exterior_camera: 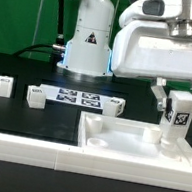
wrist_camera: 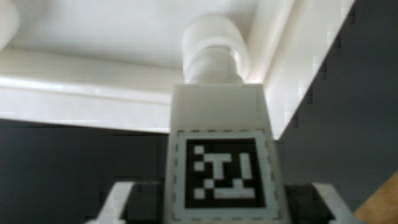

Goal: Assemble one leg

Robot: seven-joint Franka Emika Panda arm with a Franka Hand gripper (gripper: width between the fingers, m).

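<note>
Nearest, the large white square tray-like plastic piece (exterior_camera: 127,142) with recessed corners is lying on the black desk (exterior_camera: 10,110). Just above its corner on the exterior view's right, the gripper (exterior_camera: 179,106) is clamping the leg (exterior_camera: 178,120), a small white plastic post held upright. A square black-and-white marker tag (wrist_camera: 226,172) is showing on one face of the leg. In the wrist view, the leg's rounded white peg end (wrist_camera: 212,50) is pointing at the tray's corner; I cannot tell whether it is touching.

Seating that peg looks like the step in hand. It is calling for centring the post over the recess, keeping it plumb, then lowering gently without letting it slip.

Farther back, a second white post (exterior_camera: 35,96) and a third white post (exterior_camera: 4,86) are standing beside the marker board (exterior_camera: 78,98). No readable writing is showing; the tags are carrying only patterns.
</note>
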